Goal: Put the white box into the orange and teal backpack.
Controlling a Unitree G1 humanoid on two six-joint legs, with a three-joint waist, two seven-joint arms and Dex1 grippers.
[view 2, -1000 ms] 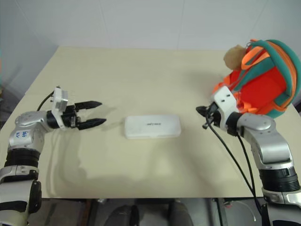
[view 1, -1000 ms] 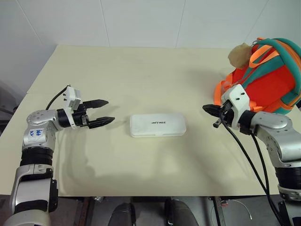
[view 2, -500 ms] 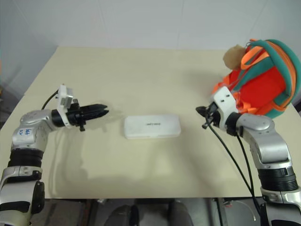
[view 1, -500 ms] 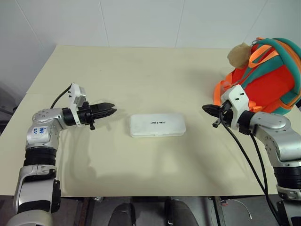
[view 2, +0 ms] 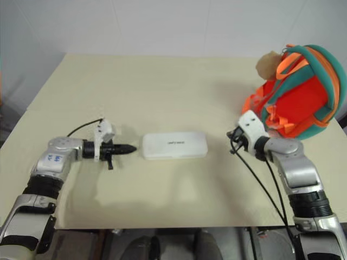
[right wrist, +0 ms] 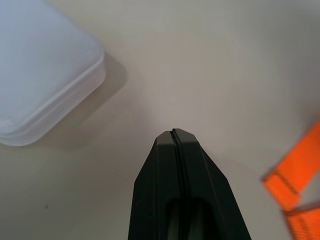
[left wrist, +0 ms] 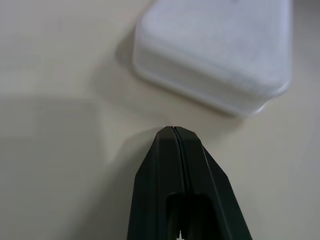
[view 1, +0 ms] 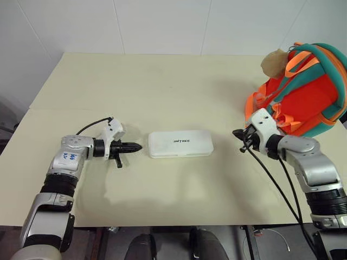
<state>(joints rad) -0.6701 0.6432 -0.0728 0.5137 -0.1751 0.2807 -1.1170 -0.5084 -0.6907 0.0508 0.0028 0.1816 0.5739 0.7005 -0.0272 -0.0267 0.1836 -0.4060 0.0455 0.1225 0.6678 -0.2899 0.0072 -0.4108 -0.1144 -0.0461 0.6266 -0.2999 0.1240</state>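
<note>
Head views: white box (view 1: pixel 180 144) flat mid-worktop (view 1: pixel 162 86); backpack (view 1: pixel 303 89) far right; left gripper (view 1: pixel 135 147) just beside box end, right gripper (view 1: pixel 237 132) apart; approach step.
Wrist views: both fingers closed, empty; next: reopen, squeeze box ends.

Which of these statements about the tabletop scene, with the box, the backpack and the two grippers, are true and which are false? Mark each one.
1. The white box lies flat on the table. True.
2. The left gripper is open. False: its fingers are shut.
3. The right gripper holds the box. False: it is shut on nothing, apart from the box.
4. The orange and teal backpack sits at the table's right side. True.
</note>
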